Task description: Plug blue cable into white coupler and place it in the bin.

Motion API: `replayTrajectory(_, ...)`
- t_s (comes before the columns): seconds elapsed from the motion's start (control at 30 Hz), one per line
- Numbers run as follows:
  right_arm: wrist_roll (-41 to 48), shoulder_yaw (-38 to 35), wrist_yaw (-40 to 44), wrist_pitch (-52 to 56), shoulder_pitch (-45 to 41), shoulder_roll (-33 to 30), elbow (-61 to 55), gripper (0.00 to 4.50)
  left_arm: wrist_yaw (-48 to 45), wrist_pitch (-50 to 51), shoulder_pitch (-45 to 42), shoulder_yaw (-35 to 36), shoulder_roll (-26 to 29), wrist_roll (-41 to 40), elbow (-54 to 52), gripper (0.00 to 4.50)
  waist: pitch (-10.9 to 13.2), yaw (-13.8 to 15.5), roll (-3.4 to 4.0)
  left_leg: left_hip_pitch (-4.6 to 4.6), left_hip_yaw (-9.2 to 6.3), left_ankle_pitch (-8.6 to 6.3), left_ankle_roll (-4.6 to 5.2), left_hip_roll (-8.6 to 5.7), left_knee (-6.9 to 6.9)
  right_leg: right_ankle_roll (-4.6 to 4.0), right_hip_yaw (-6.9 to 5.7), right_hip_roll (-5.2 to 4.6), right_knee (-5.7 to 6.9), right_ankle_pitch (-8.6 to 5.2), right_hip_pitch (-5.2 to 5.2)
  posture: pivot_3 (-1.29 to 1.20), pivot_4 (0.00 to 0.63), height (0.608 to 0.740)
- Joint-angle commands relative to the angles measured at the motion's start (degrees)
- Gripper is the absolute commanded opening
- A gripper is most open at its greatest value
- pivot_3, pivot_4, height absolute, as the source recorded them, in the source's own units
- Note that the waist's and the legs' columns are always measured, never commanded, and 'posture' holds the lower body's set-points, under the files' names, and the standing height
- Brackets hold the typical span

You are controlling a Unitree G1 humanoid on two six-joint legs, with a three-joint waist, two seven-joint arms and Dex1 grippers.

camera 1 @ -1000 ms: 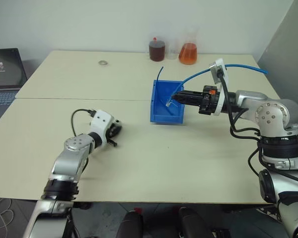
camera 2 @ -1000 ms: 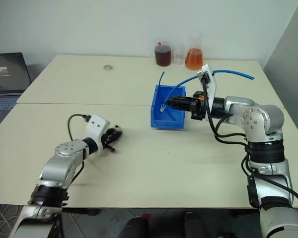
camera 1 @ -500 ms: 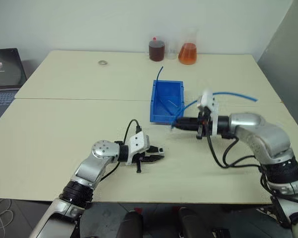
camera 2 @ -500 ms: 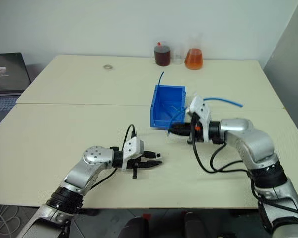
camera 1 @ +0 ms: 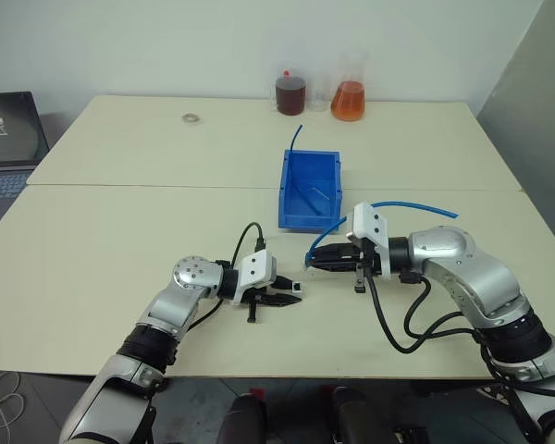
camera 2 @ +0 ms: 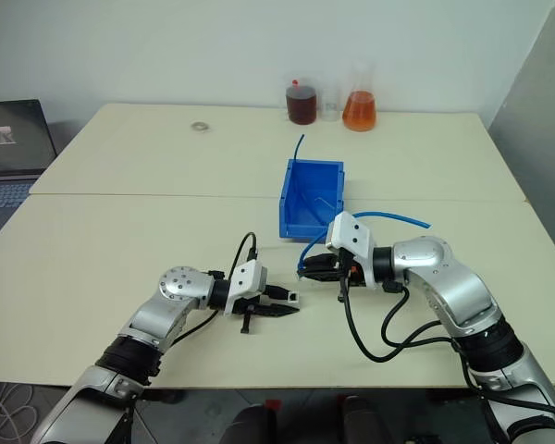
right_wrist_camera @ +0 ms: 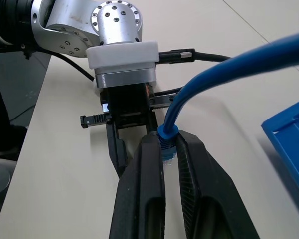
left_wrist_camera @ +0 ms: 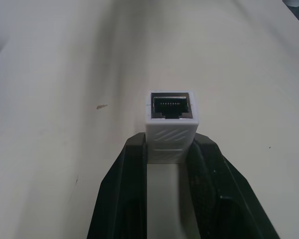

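— Where's the coupler?
— My left pincer [camera 1: 291, 297] is pinching the white coupler [left_wrist_camera: 171, 128], socket facing out, low over the bench [camera 1: 120, 240].
— And the cable?
— My right pincer [camera 1: 313, 260] is clamped on the blue cable [right_wrist_camera: 229, 74] at its plug, just apart from the coupler, near the bin [camera 1: 309, 191].

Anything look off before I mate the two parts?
Nothing stands out. The left gripper holds the white coupler squarely, socket facing out; the right gripper pinches the blue cable at its plug. The bin sits upright.
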Motion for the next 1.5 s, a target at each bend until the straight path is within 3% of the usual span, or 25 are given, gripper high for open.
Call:
replayTrajectory(0.03, -0.30, 0.69, 1.03, 0.00, -0.95, 0.86, -0.66, 0.12, 0.58, 0.75, -0.92, 0.67, -0.55, 0.66, 1.46, 0.77, 0.00, 0.03, 0.00, 0.00, 0.00, 0.00, 0.00, 0.00, 0.01, 0.00, 0.00, 0.00, 0.00, 0.00, 0.01, 0.00, 0.150, 0.740)
replayTrajectory(0.5, -4.35, 2.46, 1.92, -3.16, -1.77, 4.51, 5.45, 0.12, 0.18, 2.30, -2.20, 1.65, -0.81, -0.08, 2.12, 0.77, 0.00, -0.03, 0.00, 0.07, -0.02, 0.01, 0.00, -0.01, 0.06, 0.01, 0.00, 0.01, 0.20, 0.01, 0.01, 0.00, 0.150, 0.740)
replayTrajectory(1.5, -14.18, 7.32, 6.16, -13.26, -1.81, 5.01, 13.19, 0.12, 0.96, 3.67, -2.50, 3.12, -0.45, -0.42, 1.83, 0.77, 0.00, -0.04, 0.00, 0.13, -0.02, 0.02, 0.00, -0.01, 0.09, 0.01, 0.01, 0.01, 0.33, 0.01, 0.00, 0.00, 0.150, 0.740)
